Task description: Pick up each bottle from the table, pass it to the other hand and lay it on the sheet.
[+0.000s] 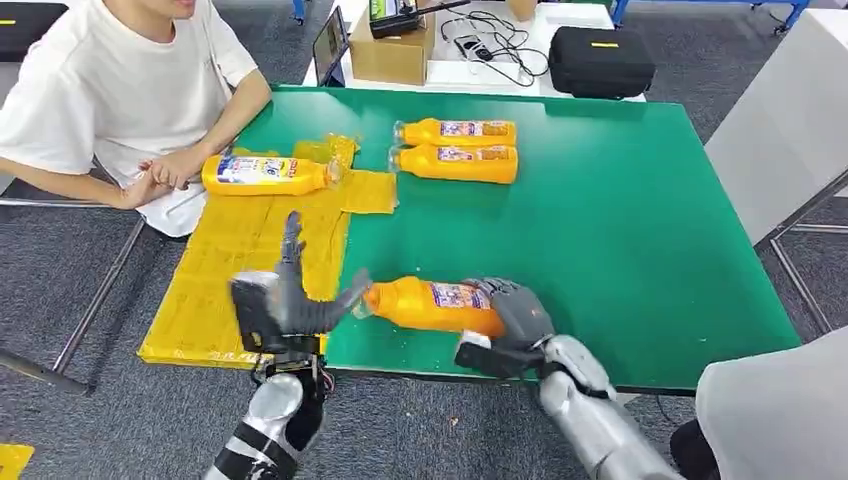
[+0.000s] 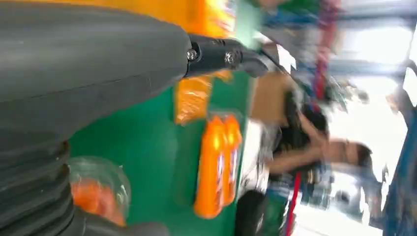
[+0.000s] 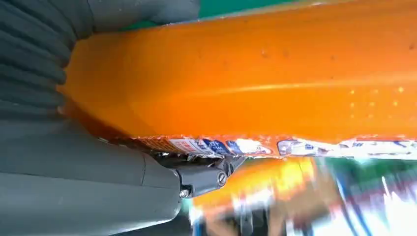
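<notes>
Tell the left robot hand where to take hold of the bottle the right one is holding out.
Grip the bottle at its neck end, coming from the sheet side. The right robot hand already wraps the base, and the cap end points straight at the left robot hand, whose fingers look spread beside it.

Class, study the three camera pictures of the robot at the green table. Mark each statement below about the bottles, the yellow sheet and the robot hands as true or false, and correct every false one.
1. The right robot hand holds an orange bottle. True.
2. Three bottles lie on the yellow sheet. False: one bottle lies there.
3. Two bottles lie side by side on the green table. True.
4. The left robot hand grips the held bottle around its middle. False: it is at the cap end, fingers apart.
5. A person sits by the sheet. True.
</notes>
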Available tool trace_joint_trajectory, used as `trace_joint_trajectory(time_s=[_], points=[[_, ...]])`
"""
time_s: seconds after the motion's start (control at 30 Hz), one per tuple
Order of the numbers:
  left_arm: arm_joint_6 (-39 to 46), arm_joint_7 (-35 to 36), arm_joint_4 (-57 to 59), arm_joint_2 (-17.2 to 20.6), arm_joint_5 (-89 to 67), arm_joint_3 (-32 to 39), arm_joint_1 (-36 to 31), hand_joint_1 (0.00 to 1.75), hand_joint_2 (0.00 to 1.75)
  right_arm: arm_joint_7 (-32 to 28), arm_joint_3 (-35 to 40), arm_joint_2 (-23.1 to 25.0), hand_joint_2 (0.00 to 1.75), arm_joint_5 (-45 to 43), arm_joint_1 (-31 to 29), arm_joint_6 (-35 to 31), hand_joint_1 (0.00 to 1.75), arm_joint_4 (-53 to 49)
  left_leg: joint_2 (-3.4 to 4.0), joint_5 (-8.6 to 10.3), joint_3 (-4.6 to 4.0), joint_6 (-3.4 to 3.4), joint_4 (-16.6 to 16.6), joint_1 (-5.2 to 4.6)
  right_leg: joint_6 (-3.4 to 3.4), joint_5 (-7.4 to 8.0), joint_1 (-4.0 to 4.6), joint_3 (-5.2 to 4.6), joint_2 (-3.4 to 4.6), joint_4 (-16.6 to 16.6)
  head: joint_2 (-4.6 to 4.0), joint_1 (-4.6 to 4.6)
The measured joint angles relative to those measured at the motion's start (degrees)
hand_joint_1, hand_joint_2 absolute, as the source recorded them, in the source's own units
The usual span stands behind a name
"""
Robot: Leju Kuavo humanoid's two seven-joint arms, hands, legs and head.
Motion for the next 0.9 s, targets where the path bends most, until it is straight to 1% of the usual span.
trace_joint_trajectory(time_s=[0.07,0.13,0.17,0.2,0.23,0.3,0.43,0.6,0.83,0.9], points=[[1.84,-0.77,-0.87,-0.15,0.80,0.41,1.11,0.00,1.75,-1.47,-1.01,0.81,1.75,-4.03,3.24,-6.36,1.75,-4.96,0.00,0.00,-0.06,0.00,0.00,0.02,-0.01,-0.01,0.01,-0.11,-0.01,0.00,0.00,0.02],[3.24,-1.62,-0.94,-0.39,0.19,0.30,1.95,0.00,1.75,-4.69,-3.16,2.05,1.75,-10.82,6.34,-14.42,1.75,-11.42,-0.07,0.00,-0.13,-0.01,0.00,0.02,0.01,-0.04,0.01,-0.16,-0.05,0.00,0.00,0.07],[2.35,-1.53,-0.72,-0.35,0.27,-0.20,2.45,0.00,1.75,-5.95,-3.96,2.47,1.75,-13.30,7.68,-16.35,1.75,-13.89,-0.07,-0.02,-0.14,-0.02,0.00,0.02,0.06,-0.10,0.00,-0.18,-0.04,-0.01,0.00,0.02],[-0.56,-1.44,-0.35,-0.28,1.26,-1.03,3.12,0.00,1.75,-7.76,-5.01,2.86,1.75,-16.55,9.08,-18.03,1.75,-17.75,-0.07,-0.02,-0.18,-0.02,0.00,0.02,0.09,-0.13,-0.01,-0.18,-0.04,0.00,0.00,0.04],[-4.00,-1.49,-0.17,-0.04,1.81,-2.32,3.82,0.00,1.75,-8.70,-5.75,2.97,1.75,-18.63,10.21,-18.59,1.75,-20.92,-0.07,-0.04,-0.21,0.00,0.00,0.02,0.09,-0.13,-0.02,-0.20,-0.04,0.00,0.00,0.07],[-7.68,-1.82,0.05,0.59,2.24,-4.64,4.88,0.00,1.75,-9.20,-6.78,3.01,1.75,-19.62,11.55,-18.76,1.75,-25.42,-0.05,-0.09,-0.23,0.00,0.00,-0.02,0.09,-0.13,-0.07,-0.24,-0.03,-0.01,0.00,0.07],[-8.33,-2.12,0.20,1.64,2.96,-6.36,5.48,0.00,1.75,-9.33,-7.89,3.17,1.75,-20.02,13.56,-18.76,1.75,-30.81,-0.04,-0.11,-0.23,0.02,0.00,-0.07,0.10,-0.12,-0.12,-0.27,-0.02,-0.02,0.00,0.04],[-8.49,-2.12,0.20,2.56,2.94,-7.57,5.85,0.00,1.75,-9.35,-8.48,3.17,1.75,-20.06,14.57,-18.76,1.75,-33.81,-0.02,-0.08,-0.23,0.02,0.00,-0.06,0.10,-0.11,-0.11,-0.27,-0.02,-0.01,0.00,0.04],[-8.57,-2.12,0.22,3.26,2.94,-8.22,5.87,0.00,1.75,-9.40,-8.85,3.17,1.75,-20.24,14.93,-18.76,1.75,-35.31,-0.03,-0.09,-0.24,0.02,0.00,-0.06,0.10,-0.12,-0.11,-0.27,-0.02,0.00,0.00,0.04],[-10.39,-2.12,0.20,3.46,3.88,-8.33,5.95,0.00,1.75,-10.21,-8.90,3.17,1.75,-21.11,15.03,-18.74,1.75,-35.71,-0.03,-0.09,-0.24,0.02,0.00,-0.06,0.10,-0.12,-0.11,-0.27,-0.02,-0.01,0.00,0.07]])
